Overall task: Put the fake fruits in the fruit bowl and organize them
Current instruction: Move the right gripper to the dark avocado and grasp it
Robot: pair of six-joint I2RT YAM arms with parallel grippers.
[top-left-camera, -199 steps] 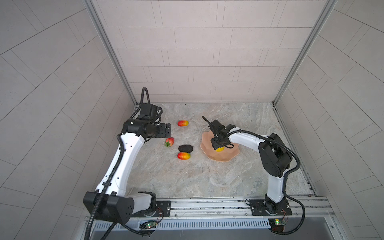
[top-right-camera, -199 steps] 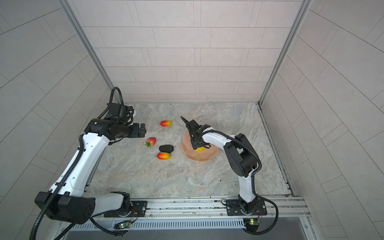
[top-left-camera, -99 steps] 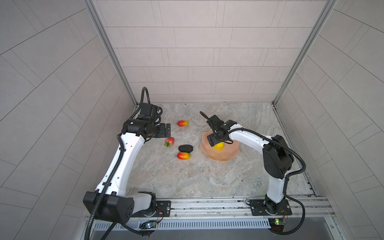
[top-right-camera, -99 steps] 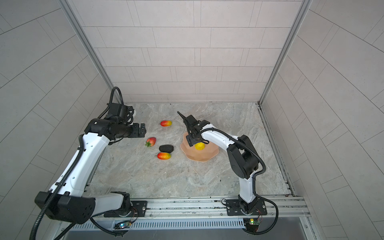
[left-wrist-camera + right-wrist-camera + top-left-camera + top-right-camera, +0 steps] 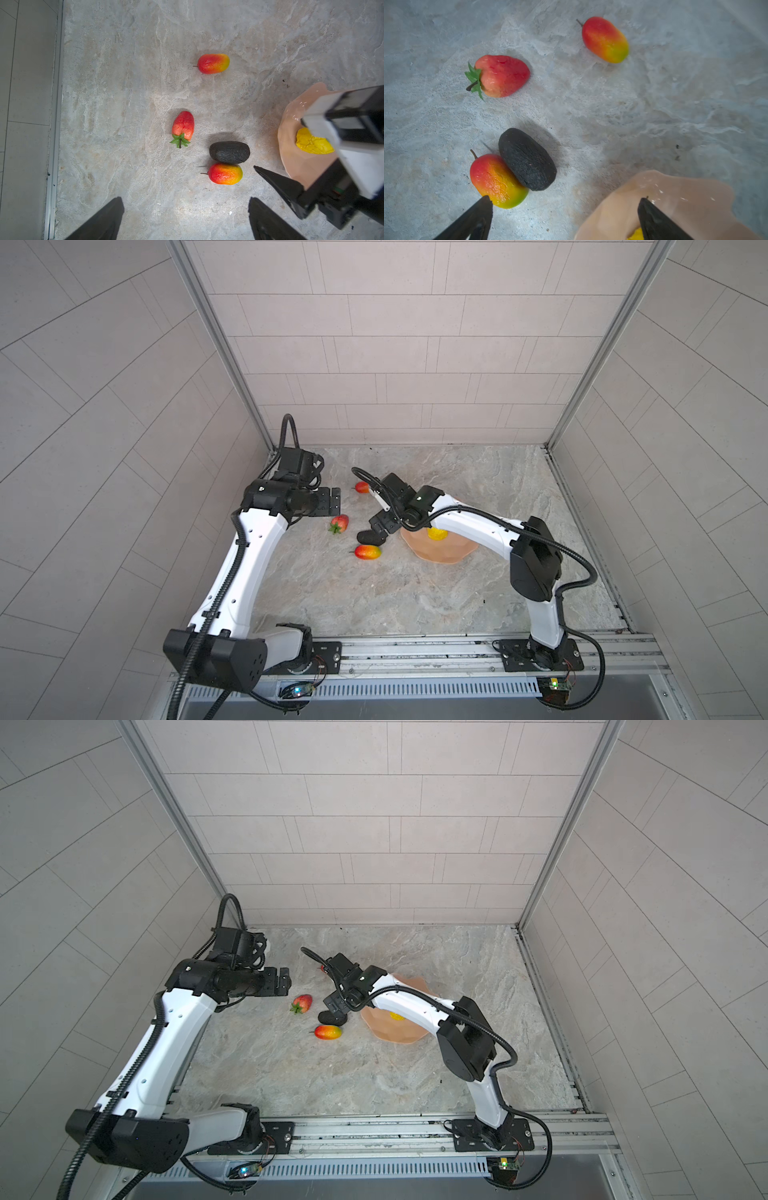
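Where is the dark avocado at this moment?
In a top view the avocado lies on the table just left of the fruit bowl, touching a mango.

We can read no text, label, brand, number or sign in any view. The small circuit boards point(image 5: 297, 691) by the near rail point(image 5: 415, 651) show only lit dots, and any print on them is too small for us to make out.
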